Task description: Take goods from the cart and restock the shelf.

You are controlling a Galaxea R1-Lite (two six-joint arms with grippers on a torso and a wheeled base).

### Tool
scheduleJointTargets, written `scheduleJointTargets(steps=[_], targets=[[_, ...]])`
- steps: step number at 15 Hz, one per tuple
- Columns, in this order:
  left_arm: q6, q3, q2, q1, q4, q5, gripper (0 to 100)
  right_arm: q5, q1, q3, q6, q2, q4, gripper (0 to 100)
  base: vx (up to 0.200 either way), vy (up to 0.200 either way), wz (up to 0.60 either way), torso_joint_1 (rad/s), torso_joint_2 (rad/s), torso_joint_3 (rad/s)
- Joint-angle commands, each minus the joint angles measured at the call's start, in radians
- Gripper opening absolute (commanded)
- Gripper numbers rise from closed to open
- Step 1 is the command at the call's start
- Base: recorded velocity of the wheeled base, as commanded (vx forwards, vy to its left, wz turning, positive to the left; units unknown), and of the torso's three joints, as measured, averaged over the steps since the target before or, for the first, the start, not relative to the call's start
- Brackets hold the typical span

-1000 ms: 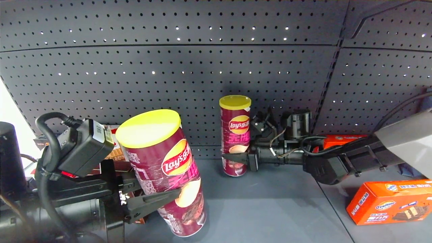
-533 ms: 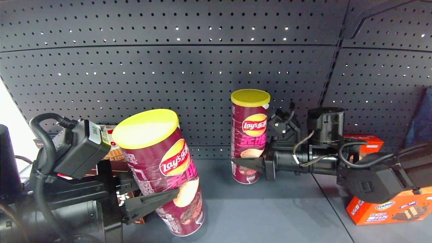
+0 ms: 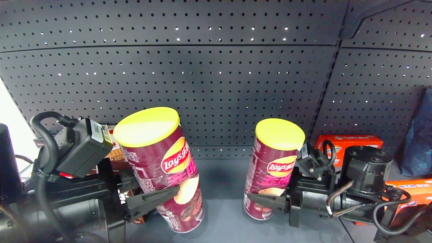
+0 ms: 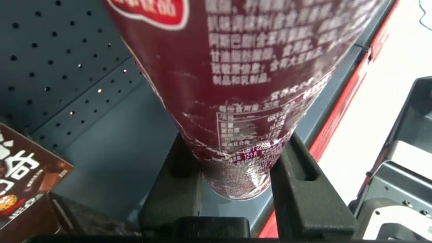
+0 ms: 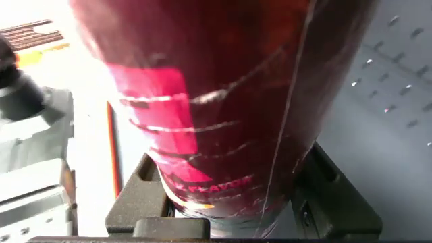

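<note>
Two tall, glossy maroon tubes with flat yellow plastic lids lean over the matte grey shelf (image 3: 222, 216), in front of its perforated back panel (image 3: 202, 84). The left gripper (image 4: 236, 182) pinches the left can (image 3: 162, 168) low down between black wedge-shaped fingers (image 4: 307, 196). The right gripper (image 5: 233, 196) clamps the right can (image 3: 273, 168) near its base.

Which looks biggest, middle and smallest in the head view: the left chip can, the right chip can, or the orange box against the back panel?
Largest: left chip can, though it seems nearer the camera.
Middle: right chip can.
Smallest as seen: orange box, but the arm hides part of it, so its true size is unsure.
</note>
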Motion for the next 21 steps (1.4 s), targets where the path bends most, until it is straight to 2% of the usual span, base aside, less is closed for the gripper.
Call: scheduleJointTargets(steps=[1,7,11,16,21], targets=[[-0.001,0.0,0.004,-0.02,-0.001,0.005,0,0.0,0.016,0.047,0.012,0.037,-0.029,0,0.0,0.0,0.0,0.0,0.0,0.0],[-0.002,-0.022,0.012,-0.023,0.007,0.008,0,-0.005,0.041,0.038,0.044,0.113,-0.078,0,0.0,0.0,0.0,0.0,0.0,0.0],[-0.002,-0.014,0.009,-0.021,0.005,0.008,0,-0.086,0.118,0.023,0.117,0.165,-0.147,0,0.0,0.0,0.0,0.0,0.0,0.0],[-0.004,-0.003,0.008,-0.02,0.005,0.008,0,-0.086,0.113,0.018,0.117,0.176,-0.149,0,0.0,0.0,0.0,0.0,0.0,0.0],[-0.004,-0.002,0.008,-0.02,0.005,0.006,0,-0.08,0.07,0.026,0.111,0.172,-0.149,0,0.0,0.0,0.0,0.0,0.0,0.0]])
